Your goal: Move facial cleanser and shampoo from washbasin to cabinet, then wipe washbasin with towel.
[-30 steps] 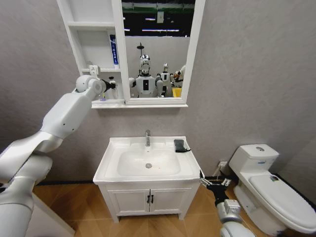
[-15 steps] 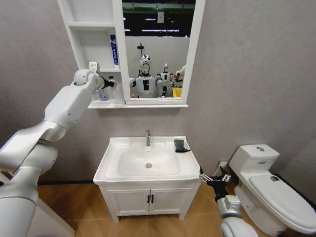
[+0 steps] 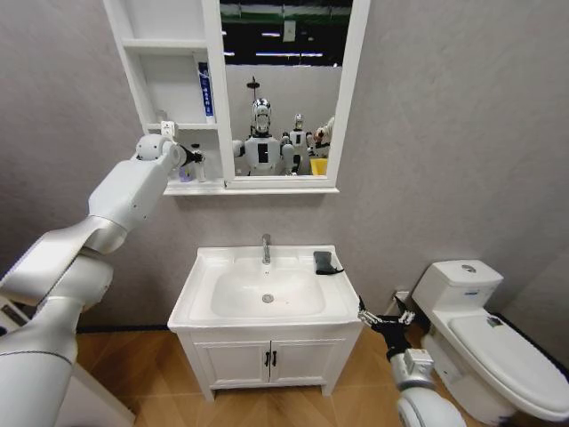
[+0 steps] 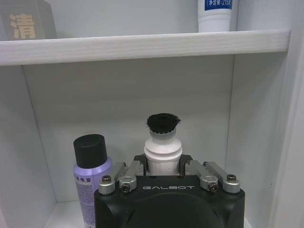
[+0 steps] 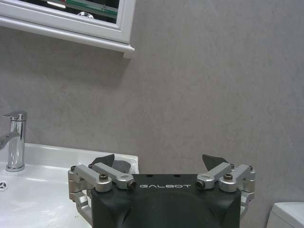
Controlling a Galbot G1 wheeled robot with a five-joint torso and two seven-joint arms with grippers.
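Left hand (image 3: 197,157), arm raised into the cabinet's (image 3: 169,98) bottom shelf, grips a white bottle (image 4: 163,149).

We read "GALBOT" in pale letters on the black body of the left gripper (image 4: 164,168), and the same word on the right gripper (image 5: 161,166). On the upper shelf, a grey box (image 4: 26,20) bears a gold Chinese character, 清. The white tube (image 4: 216,14) beside it carries blue print ending in "215". The purple spray can (image 4: 91,178) has small characters we cannot make out.
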